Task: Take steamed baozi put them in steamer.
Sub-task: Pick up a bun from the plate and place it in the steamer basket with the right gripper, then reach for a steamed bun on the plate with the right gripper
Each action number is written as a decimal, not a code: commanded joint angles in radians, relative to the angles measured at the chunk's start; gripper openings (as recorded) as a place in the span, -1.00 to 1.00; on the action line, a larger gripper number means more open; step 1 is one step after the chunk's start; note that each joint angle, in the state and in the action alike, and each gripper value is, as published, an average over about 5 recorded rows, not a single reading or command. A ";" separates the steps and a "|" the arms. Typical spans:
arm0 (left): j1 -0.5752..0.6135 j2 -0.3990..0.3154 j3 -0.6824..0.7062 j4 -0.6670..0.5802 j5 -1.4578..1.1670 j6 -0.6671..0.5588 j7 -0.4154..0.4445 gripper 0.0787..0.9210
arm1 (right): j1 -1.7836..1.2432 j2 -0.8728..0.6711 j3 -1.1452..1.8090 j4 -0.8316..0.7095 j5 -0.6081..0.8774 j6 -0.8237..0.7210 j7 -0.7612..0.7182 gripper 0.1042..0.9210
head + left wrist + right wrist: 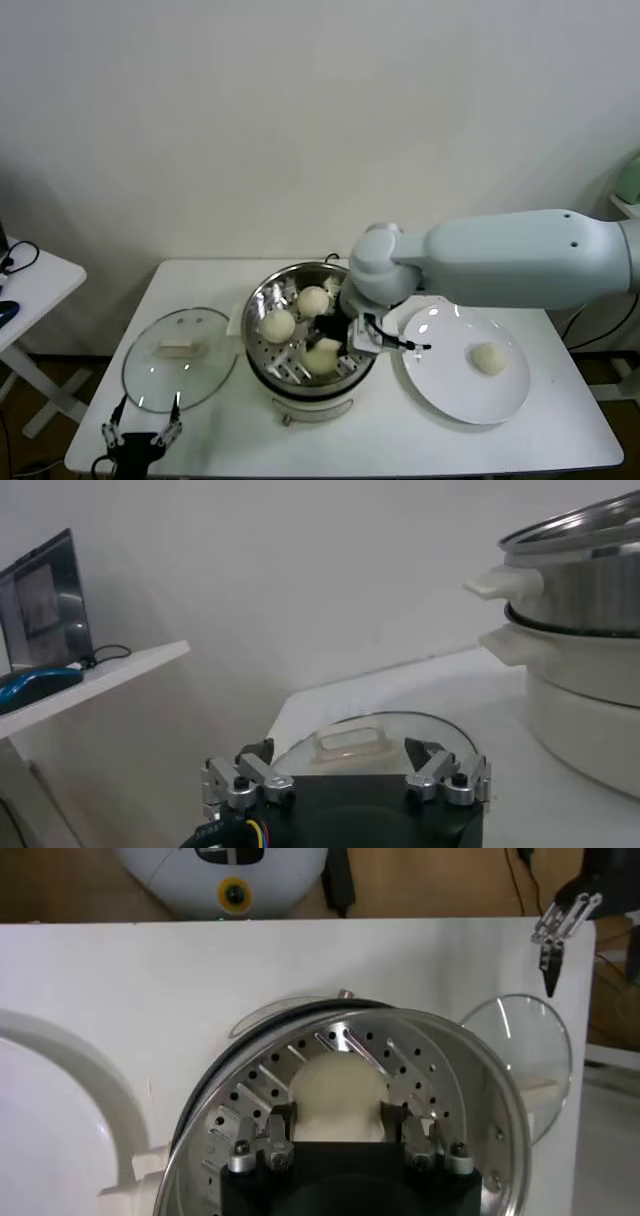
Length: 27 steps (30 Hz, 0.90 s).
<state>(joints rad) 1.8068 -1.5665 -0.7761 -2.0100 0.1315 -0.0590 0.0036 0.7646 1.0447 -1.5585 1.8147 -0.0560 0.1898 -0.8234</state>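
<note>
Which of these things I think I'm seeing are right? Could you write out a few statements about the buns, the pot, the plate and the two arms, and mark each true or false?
1. One baozi lies on the white plate. True.
2. The steamer is empty. False: it holds three buns, two at the back and one near the front.
3. The right gripper is down inside the steamer, its fingers on either side of the front bun. True.
4. The glass lid sits on the steamer. False: it lies flat on the table, to the steamer's left.
5. The left gripper holds a bun. False: it is open and empty, at the table's near edge by the lid.
</note>
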 commanded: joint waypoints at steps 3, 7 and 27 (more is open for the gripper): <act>-0.002 0.000 0.003 0.004 0.000 -0.001 -0.001 0.77 | -0.056 0.042 -0.006 -0.041 -0.034 0.016 0.011 0.18; -0.003 -0.001 0.004 0.005 0.000 -0.001 -0.001 0.77 | -0.066 0.048 0.004 -0.049 -0.061 0.020 0.034 0.18; 0.001 0.005 0.012 -0.003 0.002 -0.004 -0.001 0.77 | 0.415 -0.248 -0.338 -0.162 0.614 -0.234 -0.130 0.76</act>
<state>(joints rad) 1.8067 -1.5651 -0.7670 -2.0079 0.1351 -0.0620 0.0027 0.8653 0.9729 -1.5923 1.7331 0.1279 0.1739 -0.8331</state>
